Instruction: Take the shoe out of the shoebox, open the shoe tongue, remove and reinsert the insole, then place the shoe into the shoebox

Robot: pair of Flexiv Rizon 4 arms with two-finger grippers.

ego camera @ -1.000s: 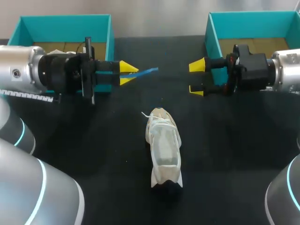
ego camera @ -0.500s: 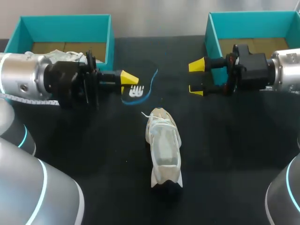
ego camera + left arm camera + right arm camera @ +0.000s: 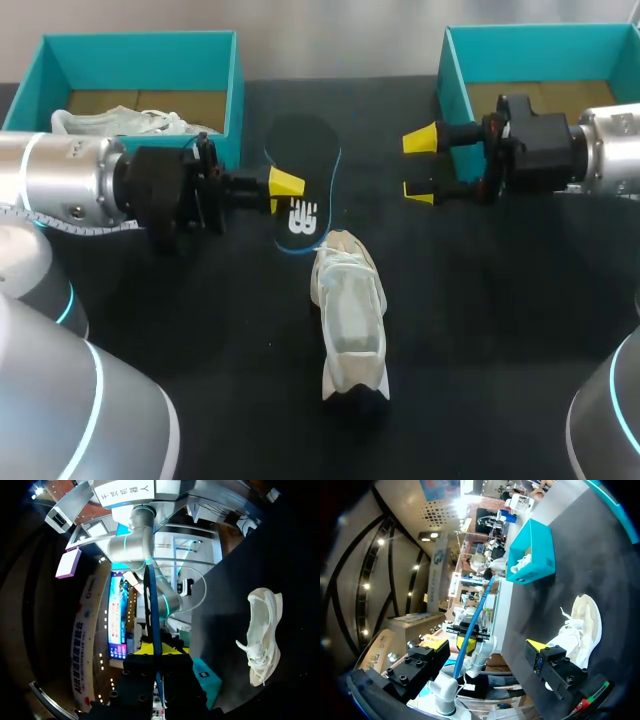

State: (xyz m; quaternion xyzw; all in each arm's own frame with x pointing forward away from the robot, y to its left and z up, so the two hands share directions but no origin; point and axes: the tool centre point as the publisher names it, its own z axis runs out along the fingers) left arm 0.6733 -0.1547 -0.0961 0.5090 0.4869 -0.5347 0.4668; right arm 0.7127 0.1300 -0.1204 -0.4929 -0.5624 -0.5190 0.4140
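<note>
1. While looking down from the head view, found the shoe (image 3: 348, 315) lying on the dark surface (image 3: 480, 330) near its middle, outside both boxes, long axis running 12 to 6 o'clock, laced end toward 12.
2. Saw the left tool (image 3: 286, 184) clamped on the insole (image 3: 308, 165), with its yellow tips (image 3: 287, 178) pressed to it from two sides, at 11 o'clock from the shoe, arm entering from 9 o'clock.
3. Noted the insole as black with a blue rim, broad face turned up, white-marked end just beside the shoe's 12 o'clock end; could not tell whether touching it.
4. From the left wrist view, caught the insole (image 3: 152, 605) edge-on, running out ahead from between the tips, with the shoe (image 3: 262, 635) off to one side, well apart.
5. Found the right tool (image 3: 420, 166) at 1 o'clock from the shoe, tips apart, gripping nothing, well clear of the insole, arm entering from 3 o'clock.
6. Marked the left shoebox (image 3: 236, 90), teal, at 10 o'clock on the surface, with a white item (image 3: 120, 122) inside, and the right shoebox (image 3: 450, 85), also teal, at 2 o'clock.
</note>
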